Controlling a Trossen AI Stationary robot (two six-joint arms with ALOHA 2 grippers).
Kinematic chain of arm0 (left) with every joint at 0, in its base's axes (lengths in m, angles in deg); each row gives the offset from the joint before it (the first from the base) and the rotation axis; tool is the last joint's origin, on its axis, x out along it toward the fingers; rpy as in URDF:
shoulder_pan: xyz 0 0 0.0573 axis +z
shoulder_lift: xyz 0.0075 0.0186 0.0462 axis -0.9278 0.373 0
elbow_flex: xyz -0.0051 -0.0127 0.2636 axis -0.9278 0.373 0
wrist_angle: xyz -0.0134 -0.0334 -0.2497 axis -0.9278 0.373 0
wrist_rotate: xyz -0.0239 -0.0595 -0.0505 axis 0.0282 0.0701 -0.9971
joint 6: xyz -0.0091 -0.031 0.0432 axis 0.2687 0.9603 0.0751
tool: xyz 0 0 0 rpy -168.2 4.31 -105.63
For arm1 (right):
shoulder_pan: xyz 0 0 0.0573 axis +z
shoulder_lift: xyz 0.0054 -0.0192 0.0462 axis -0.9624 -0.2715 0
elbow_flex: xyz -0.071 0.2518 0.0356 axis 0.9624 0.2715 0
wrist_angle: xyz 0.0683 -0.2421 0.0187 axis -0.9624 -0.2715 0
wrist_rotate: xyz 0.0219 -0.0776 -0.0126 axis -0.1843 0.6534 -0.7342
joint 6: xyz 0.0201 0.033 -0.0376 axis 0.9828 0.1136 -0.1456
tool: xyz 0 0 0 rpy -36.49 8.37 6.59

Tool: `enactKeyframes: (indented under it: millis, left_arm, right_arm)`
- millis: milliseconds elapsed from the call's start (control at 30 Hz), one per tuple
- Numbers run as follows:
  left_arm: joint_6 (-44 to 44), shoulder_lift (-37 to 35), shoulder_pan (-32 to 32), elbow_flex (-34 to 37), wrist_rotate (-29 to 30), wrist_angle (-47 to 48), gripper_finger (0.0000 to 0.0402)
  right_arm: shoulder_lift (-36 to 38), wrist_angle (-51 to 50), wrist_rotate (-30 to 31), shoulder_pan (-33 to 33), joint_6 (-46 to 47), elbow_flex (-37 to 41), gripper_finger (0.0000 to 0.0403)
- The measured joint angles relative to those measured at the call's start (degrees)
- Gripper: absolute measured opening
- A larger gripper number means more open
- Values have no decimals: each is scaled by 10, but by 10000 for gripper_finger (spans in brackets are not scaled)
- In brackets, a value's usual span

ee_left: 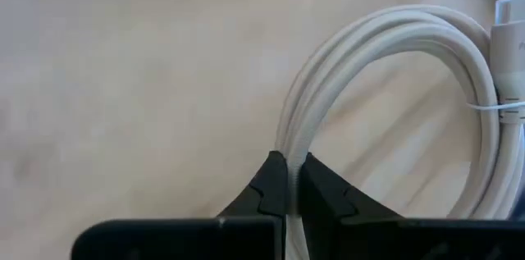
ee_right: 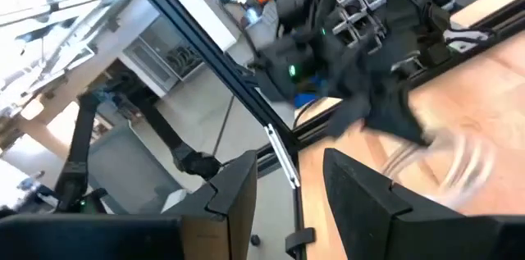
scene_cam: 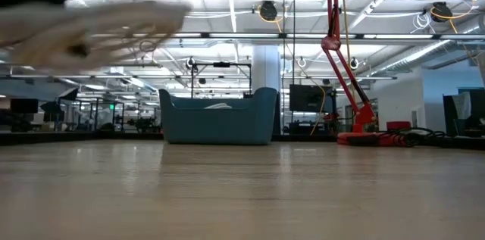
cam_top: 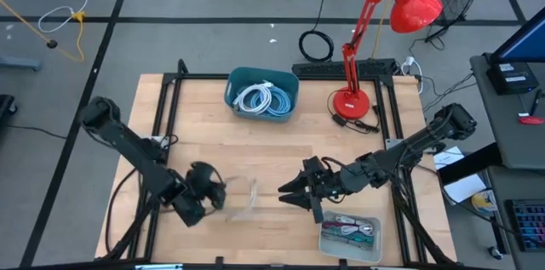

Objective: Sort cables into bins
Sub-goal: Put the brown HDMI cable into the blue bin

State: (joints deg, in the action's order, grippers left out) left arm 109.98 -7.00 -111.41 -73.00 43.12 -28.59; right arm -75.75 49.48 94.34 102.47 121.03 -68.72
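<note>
left hand [ee_left: 289, 180] pinching white cable [ee_left: 394, 43] | coil motion-blurred overhead

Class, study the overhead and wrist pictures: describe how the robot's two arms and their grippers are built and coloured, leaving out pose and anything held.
Both arms are dark, near-black jointed links with rounded housings. The left gripper ends in two matte black fingers tapering to wedge tips. The right gripper has two black fingers of the same shape. No markings are readable.

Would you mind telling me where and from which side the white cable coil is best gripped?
On the bundled strands of its loop, as the left gripper does: fingers either side of the white cable coil, away from the tie and plug end.
</note>
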Motion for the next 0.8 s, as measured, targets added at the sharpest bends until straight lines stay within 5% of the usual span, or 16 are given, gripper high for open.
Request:
enactKeyframes:
  millis: [233, 567, 800]
  left_arm:
    - [-11, -104, 47, -1, 116, 6, 12]
    - [-222, -131, 155, -1, 62, -169, 12]
    - [-258, -128, 170, -1, 47, -210, 12]
  right_arm:
    - [-14, 15, 51, 0, 20, 0, 136]
    - [-85, 127, 55, -23, 34, 0, 163]
    - [-96, 131, 40, -34, 45, 0, 181]
